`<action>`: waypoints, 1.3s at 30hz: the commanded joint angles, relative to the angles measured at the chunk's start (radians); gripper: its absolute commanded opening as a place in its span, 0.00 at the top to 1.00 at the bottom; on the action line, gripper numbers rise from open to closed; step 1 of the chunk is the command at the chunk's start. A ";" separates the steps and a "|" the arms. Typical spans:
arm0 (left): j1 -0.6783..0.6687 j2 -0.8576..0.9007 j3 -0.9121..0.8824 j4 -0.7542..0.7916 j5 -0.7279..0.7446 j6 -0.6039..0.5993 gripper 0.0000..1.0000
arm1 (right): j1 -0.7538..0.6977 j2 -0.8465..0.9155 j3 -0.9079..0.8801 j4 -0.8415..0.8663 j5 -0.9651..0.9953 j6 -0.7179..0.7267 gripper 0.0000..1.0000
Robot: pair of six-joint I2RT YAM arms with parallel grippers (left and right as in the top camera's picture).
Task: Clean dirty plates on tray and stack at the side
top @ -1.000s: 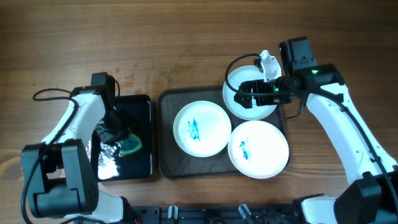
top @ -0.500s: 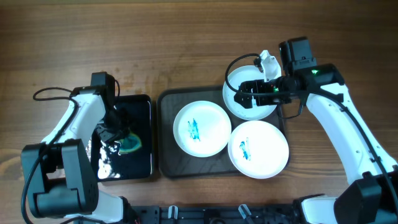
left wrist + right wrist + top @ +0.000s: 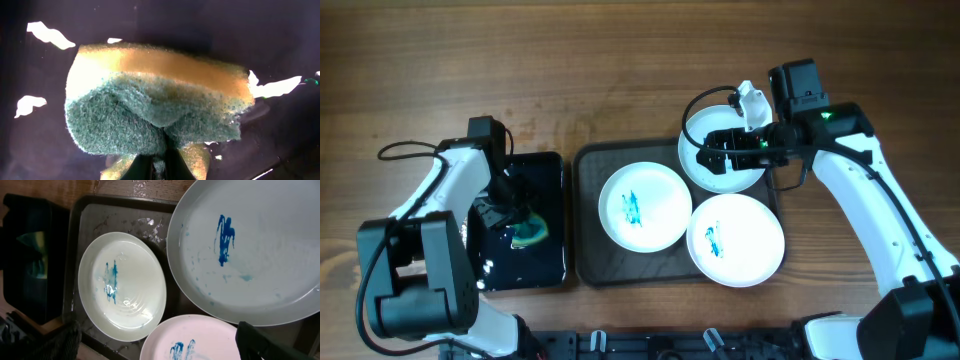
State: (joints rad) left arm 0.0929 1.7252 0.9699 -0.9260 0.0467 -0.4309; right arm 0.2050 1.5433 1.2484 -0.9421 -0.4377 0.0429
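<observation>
My L gripper is clenched on a yellow-and-green sponge over the small glossy black tray. R gripper hangs w/ jaws spread wide, gripping nothing, above the pale blue plate. That plate overhangs the far-right corner of the big dark tray. Centre white plate and front-right white plate lie in that tray. All 3 have blue smears.

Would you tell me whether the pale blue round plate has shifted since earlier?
No; the pale blue plate overlaps the dark rectangular tray's upper-right rim as before.
</observation>
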 commanded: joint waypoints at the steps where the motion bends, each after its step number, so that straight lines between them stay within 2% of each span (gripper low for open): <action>1: -0.005 -0.059 -0.001 0.018 0.012 0.003 0.96 | 0.000 0.002 0.027 -0.002 -0.020 -0.017 0.00; 9: -0.068 -0.352 -0.001 -0.004 -0.022 0.003 0.96 | 0.000 0.002 0.027 0.002 -0.020 -0.017 0.00; 16: -0.233 -0.507 -0.001 -0.016 -0.371 -0.054 0.96 | 0.000 0.002 0.027 0.008 -0.005 -0.017 0.00; 22: -0.417 -0.525 -0.001 -0.012 -0.600 -0.119 0.96 | 0.000 0.002 0.027 0.014 -0.005 -0.018 0.00; 27: -0.523 -0.525 -0.001 -0.084 -0.790 -0.249 0.96 | 0.000 0.002 0.027 0.015 -0.005 -0.018 0.00; 31: -0.527 -0.525 -0.001 -0.159 -0.860 -0.342 0.96 | 0.000 0.002 0.027 0.017 -0.005 -0.017 0.00; 39: -0.527 -0.499 -0.001 -0.155 -0.883 -0.344 0.96 | 0.000 0.002 0.026 0.026 -0.001 -0.016 0.00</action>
State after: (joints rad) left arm -0.4301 1.2175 0.9638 -1.0847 -0.7734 -0.7429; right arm 0.2050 1.5433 1.2484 -0.9218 -0.4374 0.0425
